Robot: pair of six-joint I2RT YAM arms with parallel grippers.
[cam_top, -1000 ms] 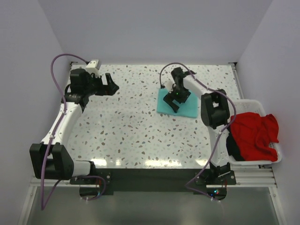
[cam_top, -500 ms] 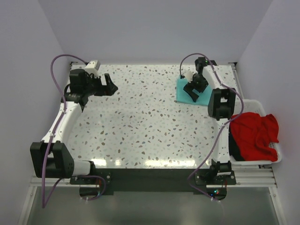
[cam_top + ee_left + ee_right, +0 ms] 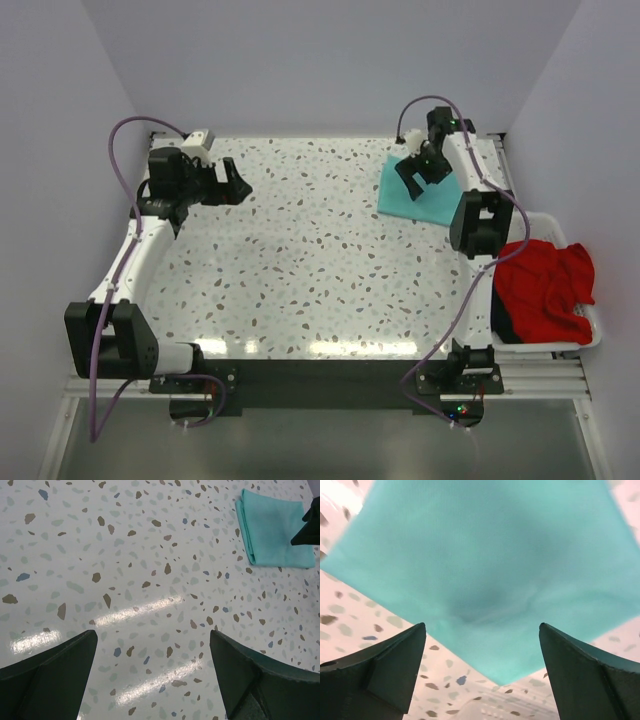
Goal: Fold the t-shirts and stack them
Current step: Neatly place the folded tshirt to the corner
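Folded into a neat rectangle, the teal shirt (image 3: 412,198) lies flat on the speckled table (image 3: 300,270) in the upper right of the overhead view, close to the table's far edge. The right gripper (image 3: 416,172) hangs directly over it, jaws spread wide and holding nothing. Its wrist camera shows two dark fingers (image 3: 385,665) in the lower corners of the picture, with smooth teal cloth filling most of the space between and above them. One corner of the fold points down toward the bottom of the frame. Whether the fingertips touch the cloth cannot be told. The red shirt (image 3: 540,285) sits bunched and unfolded in the white basket (image 3: 592,340) at the right edge of the overhead view, just off the table's right side and well apart from the teal shirt. At the upper left, the left gripper (image 3: 232,184) hovers above the table, far from both shirts, its jaws likewise released and empty. Its wrist view looks across the glossy tabletop to the teal shirt in the upper right corner, where a dark tip of the right gripper cuts in at the frame's edge.
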